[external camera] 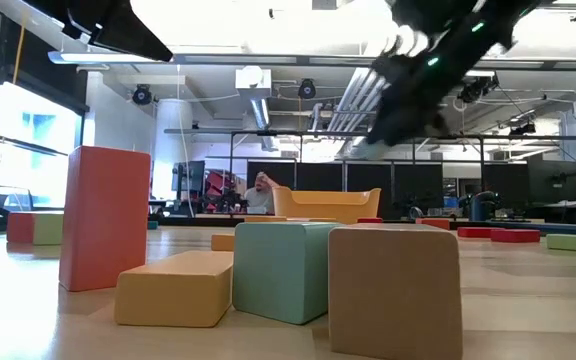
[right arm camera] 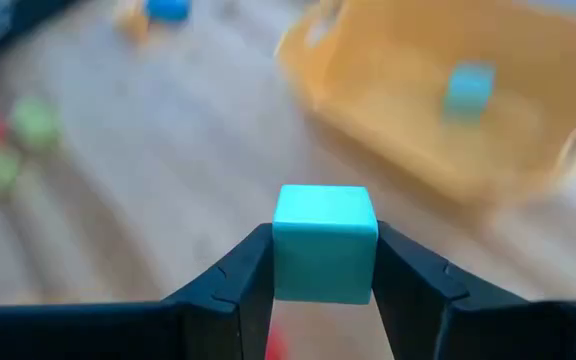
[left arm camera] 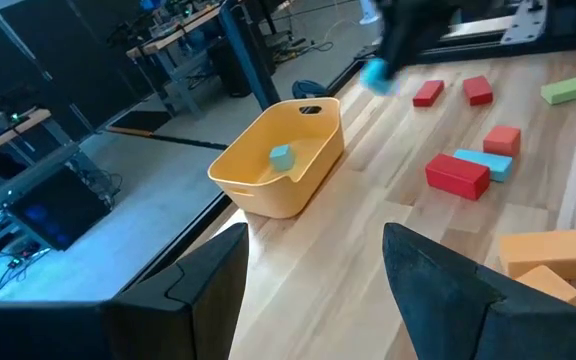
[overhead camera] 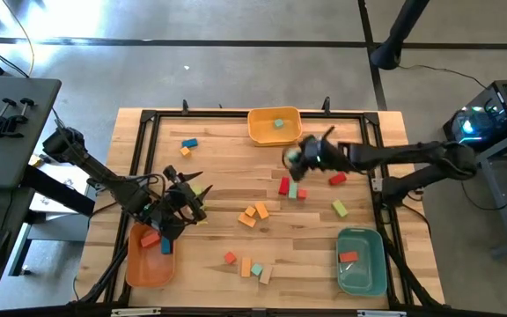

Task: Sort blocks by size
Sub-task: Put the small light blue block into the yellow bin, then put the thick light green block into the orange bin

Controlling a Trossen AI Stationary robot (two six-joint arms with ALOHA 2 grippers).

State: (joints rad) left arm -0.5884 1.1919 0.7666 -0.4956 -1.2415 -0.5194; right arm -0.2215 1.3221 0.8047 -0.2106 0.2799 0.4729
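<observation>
My right gripper [right arm camera: 323, 262] pinches a small teal cube [right arm camera: 325, 243] between its fingers, level, with no long axis, raised above the table just near of the yellow bin [overhead camera: 275, 126] at the far edge. My left gripper [left arm camera: 313, 265], jaws spread and empty, hangs over the orange bin [overhead camera: 149, 257].

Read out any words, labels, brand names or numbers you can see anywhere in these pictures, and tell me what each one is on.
None can be read.
The blocks and the yellow bin, orange bin and teal bin show plain faces.
The teal cube in the right tool carries no marking.
Screens and gear in the room behind are too small to read.
</observation>
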